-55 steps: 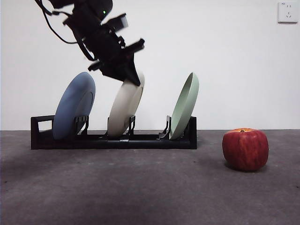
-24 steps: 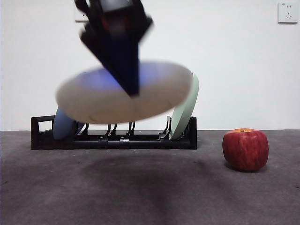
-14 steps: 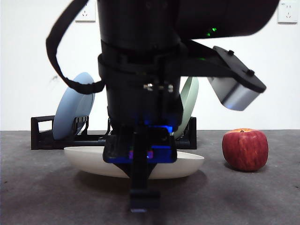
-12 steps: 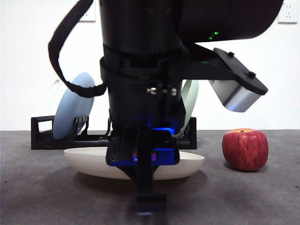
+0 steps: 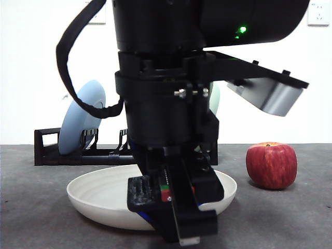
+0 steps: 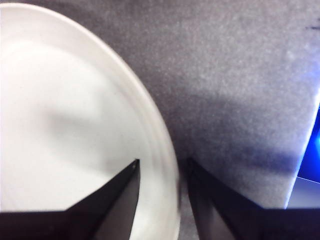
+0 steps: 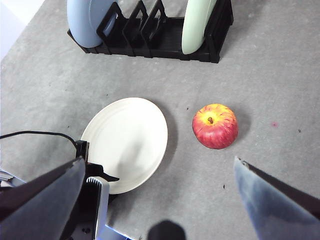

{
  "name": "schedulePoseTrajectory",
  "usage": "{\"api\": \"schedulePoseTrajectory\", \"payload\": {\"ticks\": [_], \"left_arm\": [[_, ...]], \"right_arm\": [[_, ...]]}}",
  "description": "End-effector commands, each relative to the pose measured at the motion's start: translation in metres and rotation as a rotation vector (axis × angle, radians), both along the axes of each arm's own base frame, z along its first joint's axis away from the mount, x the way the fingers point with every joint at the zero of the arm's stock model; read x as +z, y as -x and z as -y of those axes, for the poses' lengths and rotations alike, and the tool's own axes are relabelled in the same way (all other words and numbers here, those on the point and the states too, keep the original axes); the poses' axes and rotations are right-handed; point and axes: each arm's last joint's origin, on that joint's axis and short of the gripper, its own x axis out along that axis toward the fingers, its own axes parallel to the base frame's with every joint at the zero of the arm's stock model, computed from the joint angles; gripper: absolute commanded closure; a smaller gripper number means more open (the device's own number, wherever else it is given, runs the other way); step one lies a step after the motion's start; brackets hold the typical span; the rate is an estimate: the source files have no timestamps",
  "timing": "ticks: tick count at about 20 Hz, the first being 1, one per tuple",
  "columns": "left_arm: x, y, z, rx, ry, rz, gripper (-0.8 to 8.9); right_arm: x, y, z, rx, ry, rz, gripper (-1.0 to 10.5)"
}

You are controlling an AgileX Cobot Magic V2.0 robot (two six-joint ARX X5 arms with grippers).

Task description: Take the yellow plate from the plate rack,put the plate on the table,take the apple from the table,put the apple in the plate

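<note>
The yellow plate has come out of the plate rack and now lies on the table. The left gripper has its jaws a little apart around the rim, maybe letting go. The apple comes next.

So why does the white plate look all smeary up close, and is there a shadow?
In the left wrist view the yellow plate has a blurred, streaky rim beside the left gripper, and a dark shadow lies on the table. The right wrist view shows plate and apple sharp; its own jaws look soft.

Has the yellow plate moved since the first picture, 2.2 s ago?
Yes. The yellow plate has left the plate rack and now lies on the table before it, left of the apple.
</note>
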Motion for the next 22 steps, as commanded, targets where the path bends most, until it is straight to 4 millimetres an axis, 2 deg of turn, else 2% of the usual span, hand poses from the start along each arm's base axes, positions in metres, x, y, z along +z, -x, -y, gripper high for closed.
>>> {"api": "schedulePoseTrajectory", "payload": {"ticks": [1, 4, 7, 9, 10, 12, 14, 16, 19, 22], "left_arm": [[0.012, -0.002, -0.008, 0.048, 0.043, -0.003, 6.51], [0.052, -0.006, -0.023, 0.108, 0.182, 0.038, 6.51], [0.107, -0.006, -0.053, 0.193, 0.407, 0.09, 6.51], [0.136, -0.005, -0.072, 0.179, 0.547, 0.083, 6.51], [0.144, -0.007, -0.08, 0.181, 0.589, 0.083, 6.51], [0.148, -0.012, -0.09, 0.239, 0.593, 0.099, 6.44], [0.151, -0.018, -0.101, 0.323, 0.601, 0.116, 5.82], [0.163, -0.019, -0.114, 0.385, 0.658, 0.164, 5.82], [0.192, -0.009, -0.144, 0.446, 0.832, 0.224, 5.85], [0.216, 0.014, -0.178, 0.477, 0.992, 0.263, 5.94]], "right_arm": [[0.001, 0.0, 0.0, 0.008, 0.003, 0.011, 4.4], [0.0, -0.004, 0.0, 0.008, 0.002, -0.004, 4.4], [-0.004, -0.017, 0.0, 0.008, 0.001, -0.035, 4.4], [-0.005, -0.025, 0.001, 0.006, -0.002, -0.043, 4.4], [-0.007, -0.03, 0.001, 0.007, -0.003, -0.058, 4.4], [-0.01, -0.035, 0.001, 0.007, -0.004, -0.078, 4.4], [-0.011, -0.039, 0.0, 0.012, -0.002, -0.08, 4.4], [-0.012, -0.045, -0.002, 0.023, 0.004, -0.083, 4.4], [-0.02, -0.062, -0.009, 0.041, 0.039, -0.116, 4.4], [-0.034, -0.086, -0.024, 0.053, 0.128, -0.155, 4.4]]}}
